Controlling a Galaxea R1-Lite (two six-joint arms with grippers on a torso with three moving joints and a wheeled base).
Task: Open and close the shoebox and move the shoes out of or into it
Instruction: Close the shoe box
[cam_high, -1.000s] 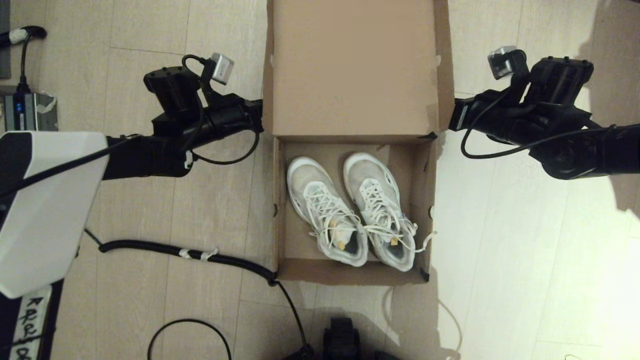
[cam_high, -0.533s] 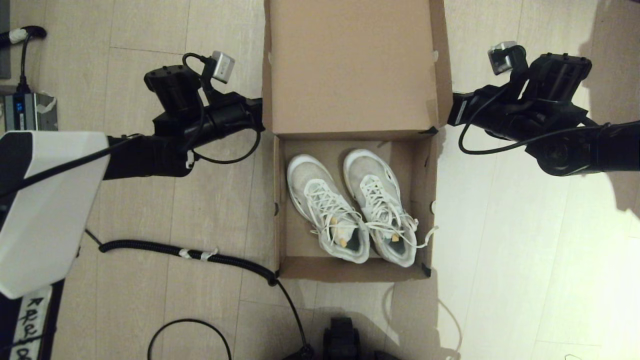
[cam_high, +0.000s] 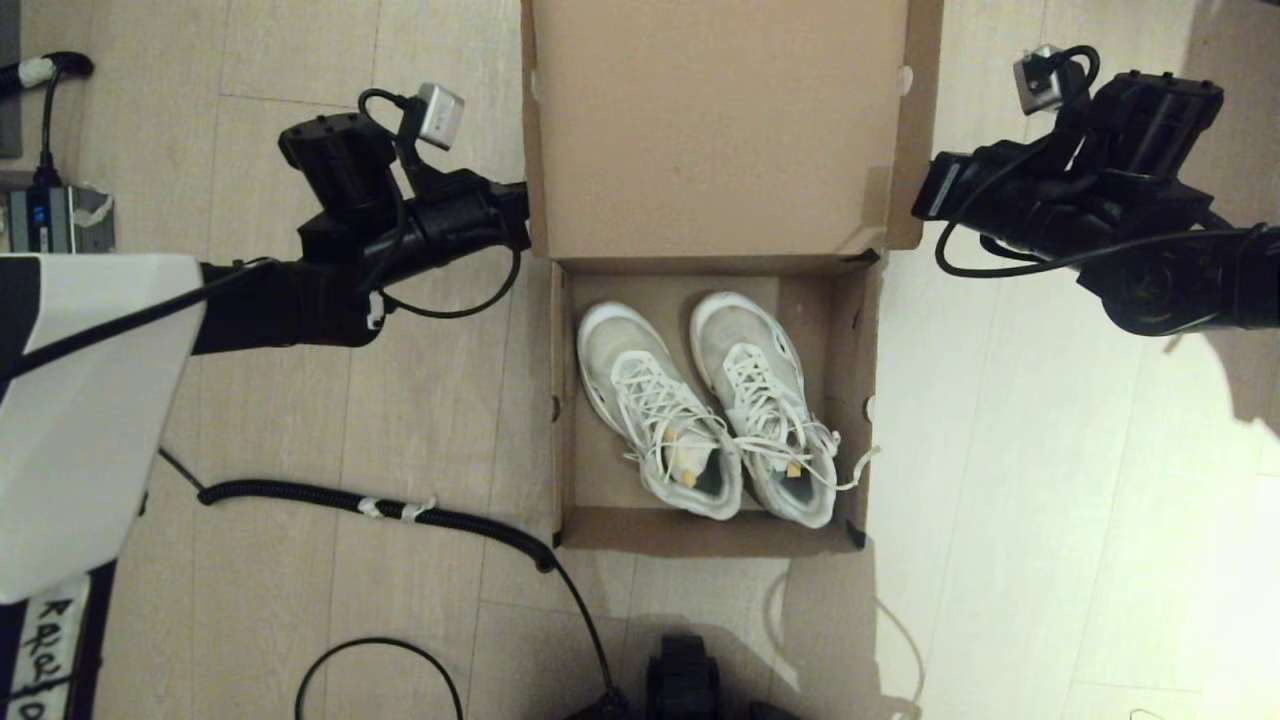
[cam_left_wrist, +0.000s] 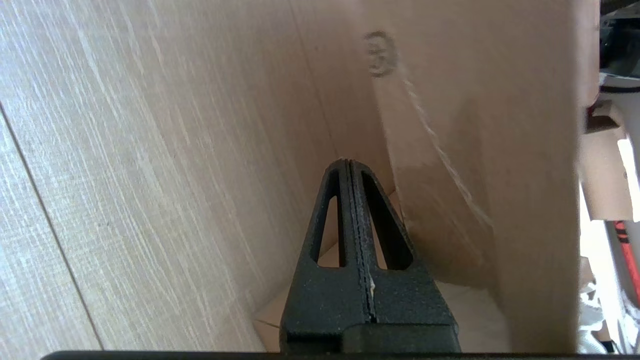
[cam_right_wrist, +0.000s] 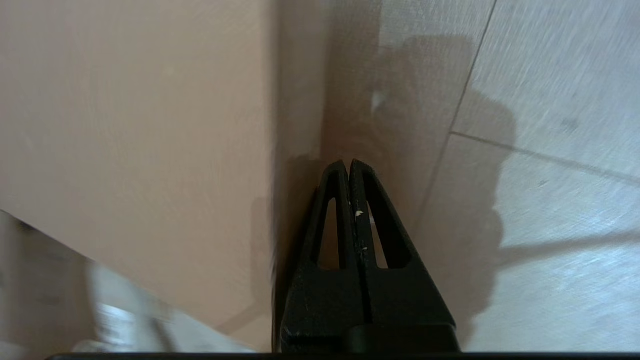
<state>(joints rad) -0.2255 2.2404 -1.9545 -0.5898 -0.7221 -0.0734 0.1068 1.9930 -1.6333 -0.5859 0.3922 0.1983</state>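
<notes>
On the pale wood-plank floor (cam_high: 1000, 480) directly ahead of the robot sits the shoebox (cam_high: 565, 440), lid (cam_high: 715, 120) swung back on its far hinge and tilted up away from the robot, plain brown inner face showing. Black tape marks two box corners on the robot's right: near corner and far corner by the hinge. Inside lie the shoes (cam_high: 710, 410), white mesh, side by side, toes toward the hinge, heels toward the robot, both angled slightly with heels shifted to the robot's right; yellowish insoles visible through the openings. One loose white lace (cam_high: 855, 470) drapes over the box's right wall. Left gripper (cam_left_wrist: 348, 165) is at the lid's left side flap, near the hinge; fingers pressed together with nothing between them, tips close to the cardboard flap. Whether the tips touch the flap cannot be told. Right gripper (cam_right_wrist: 348, 164) is at the lid's right side flap, mirror position; fingers likewise closed on nothing, tips beside the flap's outer face, shadow cast on cardboard and floor. In the head view both arms reach inward from either side, level with the hinge line, wrist cameras uppermost. A coiled black cable (cam_high: 370, 505) runs across the floor on the robot's left up to the box's near-left corner; a second thin black cable (cam_high: 380, 670) loops nearer the base. A small grey device (cam_high: 55, 222) sits at the far left edge.
</notes>
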